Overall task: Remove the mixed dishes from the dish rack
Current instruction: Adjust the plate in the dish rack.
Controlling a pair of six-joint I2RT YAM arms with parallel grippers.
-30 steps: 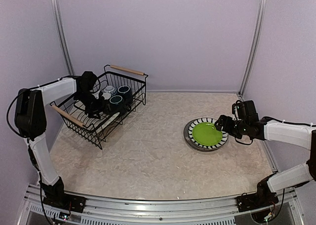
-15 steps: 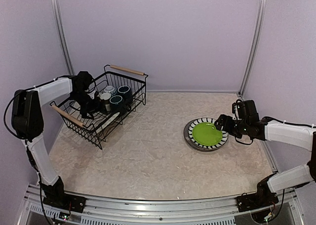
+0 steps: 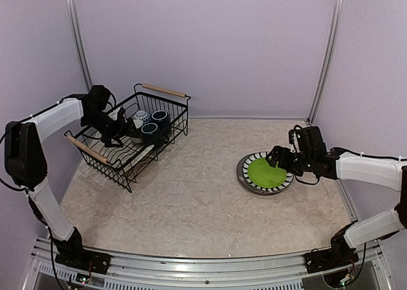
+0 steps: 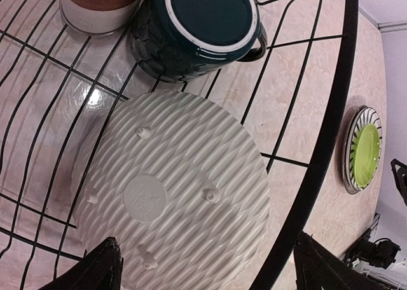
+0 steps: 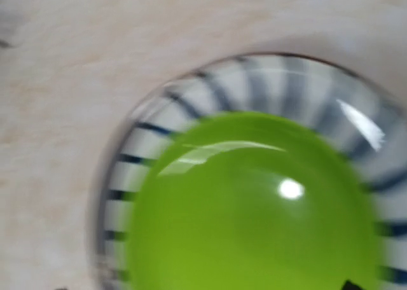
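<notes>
Plates came first in our reading of the unloading: the green plate already lay on the striped plate out on the worktop, to the right and well apart from the dish rack. The right end effector hung over that stack's rim. Its wrist view showed only the plates lying flat and nothing caught between the jaws, so we took it as released.

What remained sat in the rack. The left end effector was poised above the rack floor with its jaws spread wide and empty. In front of it a pale ribbed plate stood on edge, leaning against the rack's side wires with its underside facing the jaws, and the two fingertips flanked its near edge. An upturned dark green mug stood just beside the plate's far edge. Next to that mug was an upturned cup with a brown base.

We judged the ribbed plate to be the next piece. It stood straight ahead of the open jaws and belonged to the left arm by a wide margin, the right arm being across the worktop. Being round, it offered no long axis, so the approach turned on its rim. Because it leaned against the rack's side, we expected a finger would have to slip behind the near edge between the wires, and the mug left little room on the far side.
</notes>
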